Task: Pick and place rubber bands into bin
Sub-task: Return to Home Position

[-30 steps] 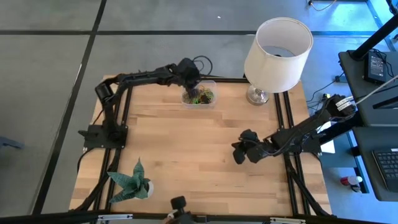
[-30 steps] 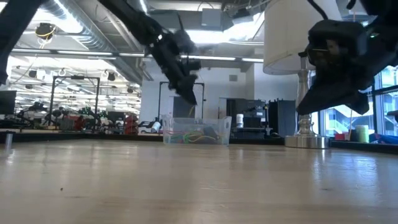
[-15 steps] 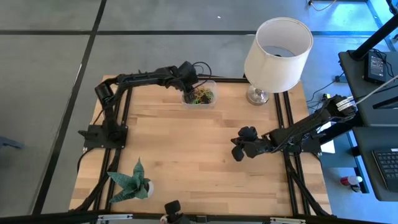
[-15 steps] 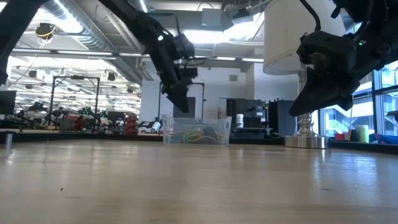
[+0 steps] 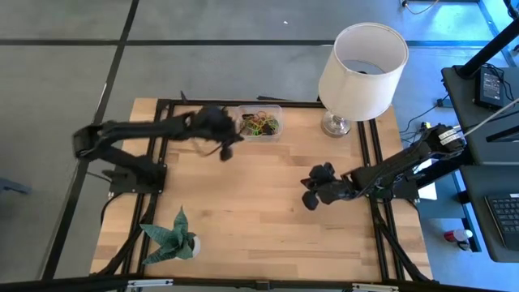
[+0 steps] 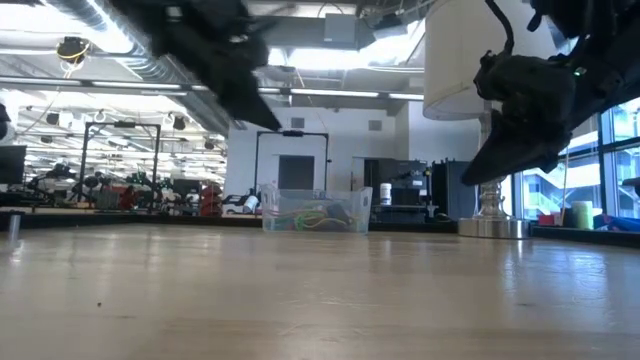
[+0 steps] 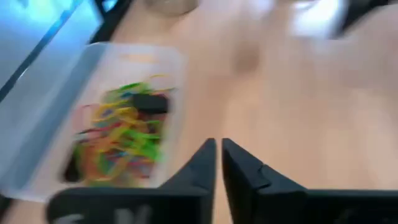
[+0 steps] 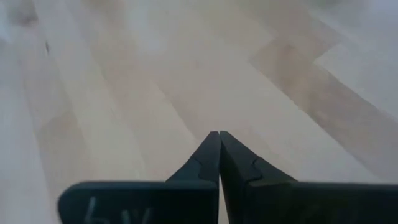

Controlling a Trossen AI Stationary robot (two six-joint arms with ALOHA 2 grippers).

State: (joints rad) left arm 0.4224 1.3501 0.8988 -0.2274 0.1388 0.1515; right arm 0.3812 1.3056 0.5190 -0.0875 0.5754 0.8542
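**Bands in the bin, both grippers off the wood**

The bin [image 5: 259, 106] sits right against the far edge of the surface [image 5: 259, 219], about mid-width. The lamp [image 5: 362, 61] is near it at the far right corner. One potted plant [image 5: 172, 235] is down at the near left edge. Between those there's a big stretch of open wood.

The rubber bands [image 5: 259, 124] are all in the one bin. They're a tangled heap of yellow, green, red and orange, too knotted to count, with a dark block in the mix.

There are two arms. The left gripper [image 5: 225, 146] hangs above the surface just beside the bin's left side, with only a sliver between its fingers and nothing in them. The right gripper [image 5: 309, 199] is raised over the right half, well apart from the bin, pinched fully together and carrying nothing.
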